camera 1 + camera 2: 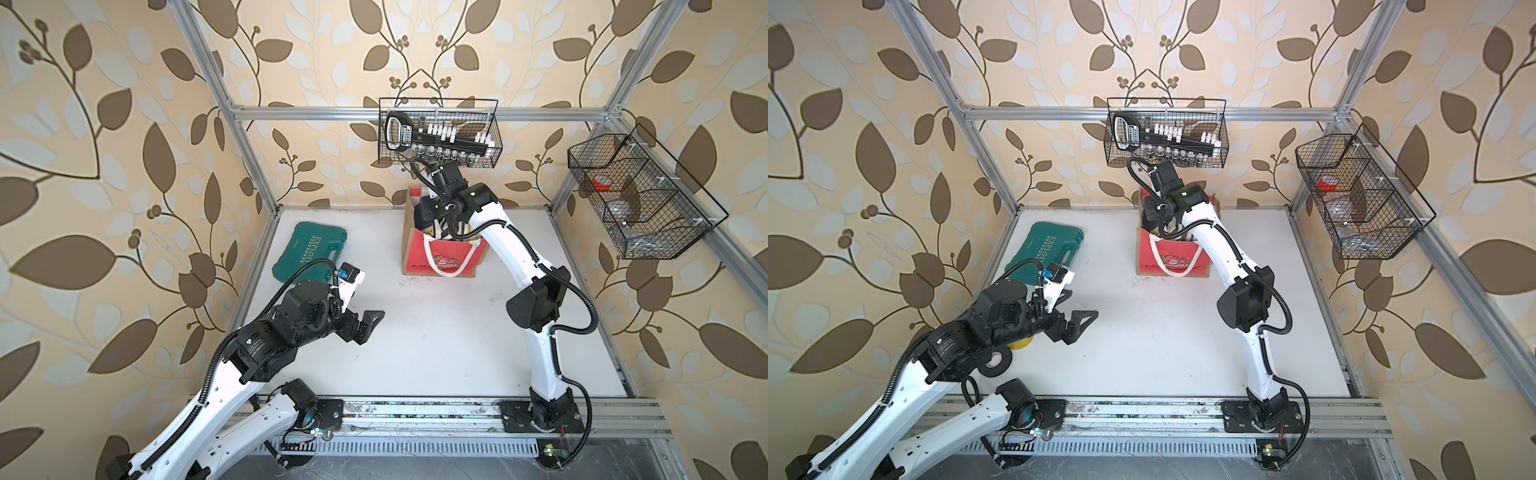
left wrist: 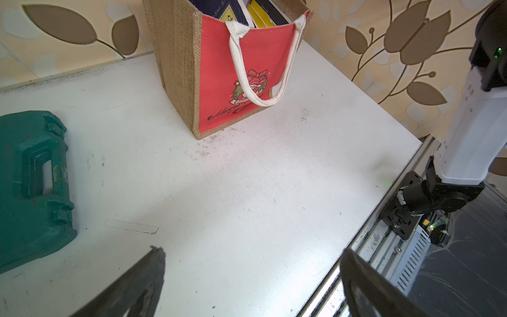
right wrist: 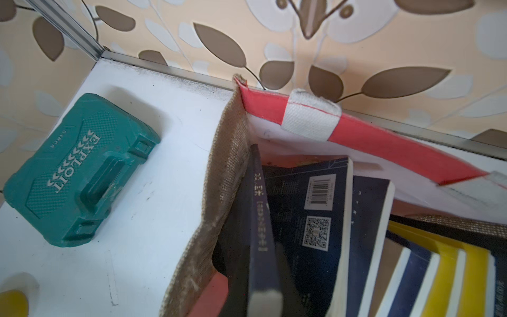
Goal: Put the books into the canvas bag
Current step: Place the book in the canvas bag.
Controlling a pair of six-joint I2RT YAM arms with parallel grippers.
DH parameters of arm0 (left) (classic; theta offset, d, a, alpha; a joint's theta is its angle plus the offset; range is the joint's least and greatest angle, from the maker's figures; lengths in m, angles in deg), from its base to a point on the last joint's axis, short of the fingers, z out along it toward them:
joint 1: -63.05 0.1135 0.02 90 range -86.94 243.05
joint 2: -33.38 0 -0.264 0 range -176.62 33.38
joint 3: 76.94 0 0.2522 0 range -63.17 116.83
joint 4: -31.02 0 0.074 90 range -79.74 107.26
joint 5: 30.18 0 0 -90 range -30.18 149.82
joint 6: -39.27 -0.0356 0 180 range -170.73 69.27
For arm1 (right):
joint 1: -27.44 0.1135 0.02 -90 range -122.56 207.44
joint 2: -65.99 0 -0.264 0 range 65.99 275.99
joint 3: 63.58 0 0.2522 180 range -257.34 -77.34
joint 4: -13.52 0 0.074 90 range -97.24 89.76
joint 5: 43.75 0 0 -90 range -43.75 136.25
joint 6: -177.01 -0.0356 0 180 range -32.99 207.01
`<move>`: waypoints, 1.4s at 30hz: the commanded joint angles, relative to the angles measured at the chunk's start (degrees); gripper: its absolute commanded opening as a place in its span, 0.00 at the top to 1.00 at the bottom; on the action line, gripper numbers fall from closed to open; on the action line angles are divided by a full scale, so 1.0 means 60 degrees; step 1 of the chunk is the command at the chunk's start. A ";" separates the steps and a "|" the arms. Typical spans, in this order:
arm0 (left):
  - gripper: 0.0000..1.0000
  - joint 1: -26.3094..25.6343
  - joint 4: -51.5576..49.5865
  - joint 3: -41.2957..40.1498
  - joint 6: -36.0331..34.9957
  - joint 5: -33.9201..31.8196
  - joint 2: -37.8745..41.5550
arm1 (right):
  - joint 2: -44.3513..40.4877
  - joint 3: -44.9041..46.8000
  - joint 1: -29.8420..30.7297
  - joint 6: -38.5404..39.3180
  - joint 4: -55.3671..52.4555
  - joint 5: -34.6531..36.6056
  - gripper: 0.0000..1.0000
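Right gripper (image 3: 260,258) is clamped on a thin navy paperback (image 3: 258,197), set inside the boxy jute bag with red front panel and white handles (image 2: 178,68), beside other navy and yellow paperbacks (image 3: 439,274). Left gripper (image 2: 251,255) is spread wide, empty.

- Both top views: high above the front edge, looking steeply down at the whole table (image 1: 436,340).
- Left wrist view: low, facing the bag (image 2: 263,55) from well apart.
- Right wrist view: right over the same bag (image 3: 225,164), looking in.
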 commanded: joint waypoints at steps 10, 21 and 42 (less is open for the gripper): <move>0.01 0.0266 0.0301 -0.0049 -0.0163 0.0096 -0.0065 | 0.0442 -0.0215 -0.0056 -0.0325 0.0457 -0.0382 0.42; 0.01 0.0556 0.0360 0.0057 -0.0182 0.0562 -0.0512 | -0.2010 0.2746 -0.1232 -0.0245 0.1622 -0.0462 0.19; 0.01 0.1196 0.0539 0.0085 -0.0111 0.1319 -0.0751 | -0.1953 0.3731 -0.1290 0.0188 0.1672 -0.0573 0.18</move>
